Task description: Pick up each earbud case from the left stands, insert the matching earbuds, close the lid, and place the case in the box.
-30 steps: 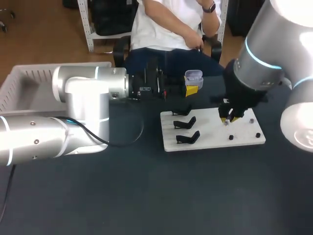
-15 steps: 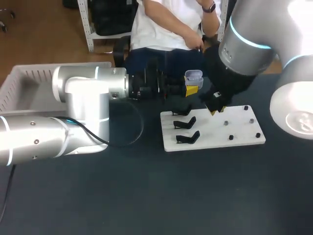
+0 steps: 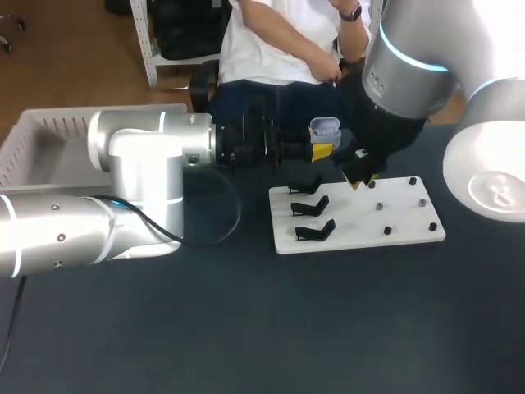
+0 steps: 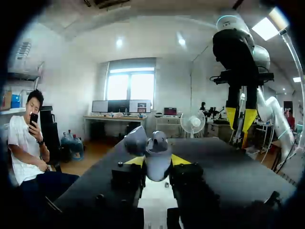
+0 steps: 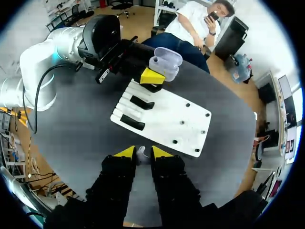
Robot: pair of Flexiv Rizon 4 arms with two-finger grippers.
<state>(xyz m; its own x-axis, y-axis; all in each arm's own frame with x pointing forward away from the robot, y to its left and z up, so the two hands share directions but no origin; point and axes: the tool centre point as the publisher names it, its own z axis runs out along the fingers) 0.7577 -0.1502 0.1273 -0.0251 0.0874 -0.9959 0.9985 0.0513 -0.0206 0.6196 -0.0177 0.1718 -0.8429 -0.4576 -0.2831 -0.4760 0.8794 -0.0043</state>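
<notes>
My left gripper (image 3: 321,151) is shut on a pale lavender earbud case (image 3: 325,128), held upright with its lid open behind the white board (image 3: 361,220). In the left wrist view the case (image 4: 157,153) sits between the yellow tips of the left gripper (image 4: 157,162), and my right gripper (image 4: 239,123) hangs ahead of it to one side. Over the board's back edge, my right gripper (image 3: 361,179) is just right of the case. Its fingers are shut on a small white earbud (image 5: 141,151). From the right gripper (image 5: 139,152), the case (image 5: 165,61) lies beyond the board (image 5: 167,119).
Three black stands (image 3: 310,206) occupy the board's left half, and several small black pegs (image 3: 387,231) dot its right half. A white slatted basket (image 3: 33,139) stands at the table's far left behind my left arm. Dark tabletop stretches in front of the board.
My right arm has lifted from the board's right pegs and swung left and back toward the held case. The left arm and the case have not moved.
</notes>
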